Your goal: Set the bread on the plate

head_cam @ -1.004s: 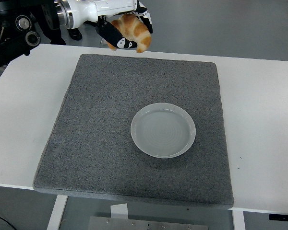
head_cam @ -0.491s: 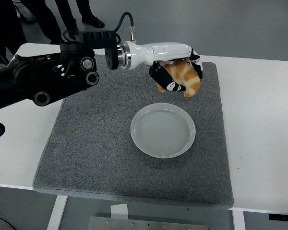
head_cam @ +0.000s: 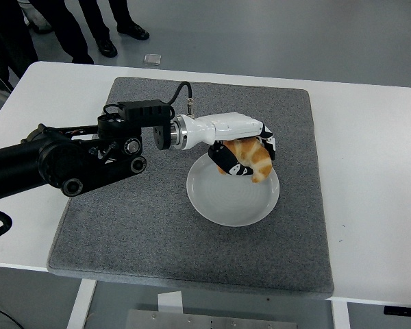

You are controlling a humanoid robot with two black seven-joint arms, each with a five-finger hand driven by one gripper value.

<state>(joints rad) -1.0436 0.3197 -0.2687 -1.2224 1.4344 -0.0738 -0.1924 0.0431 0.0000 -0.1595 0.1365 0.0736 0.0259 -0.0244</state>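
Holding golden curved bread roll (head_cam: 252, 159), left hand (head_cam: 241, 152) wraps fingers round it, low over far edge of round white plate (head_cam: 226, 204). Letting go so near rim could roll bread onto grey mat (head_cam: 144, 226).

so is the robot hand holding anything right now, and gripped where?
Yes. The left robot hand grips the bread, a croissant, around its upper left part, over the far rim of the plate; its lower tip sticks out free.
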